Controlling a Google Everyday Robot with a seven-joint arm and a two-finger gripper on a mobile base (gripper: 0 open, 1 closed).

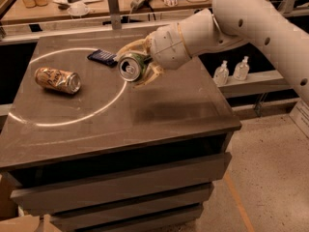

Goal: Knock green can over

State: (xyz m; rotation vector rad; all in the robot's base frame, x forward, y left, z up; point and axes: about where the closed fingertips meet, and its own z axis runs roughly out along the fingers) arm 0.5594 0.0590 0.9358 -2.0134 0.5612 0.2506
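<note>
The green can (131, 67) lies on its side between the fingers of my gripper (139, 63). Its silver top with the pull tab faces the camera. The gripper is shut on the can and holds it over the back middle of the dark table (159, 124), well above the surface. One pale finger (129, 47) arches over the can and the others (151, 75) sit under and behind it. The white arm reaches in from the upper right. The can's green side is mostly hidden by the fingers.
A tan-orange can (57, 79) lies on its side at the left of the table. A dark blue flat packet (102, 57) lies at the back, left of the gripper. A pale ring (104, 108) marks the tabletop. Two white bottles (231, 70) stand on a shelf to the right.
</note>
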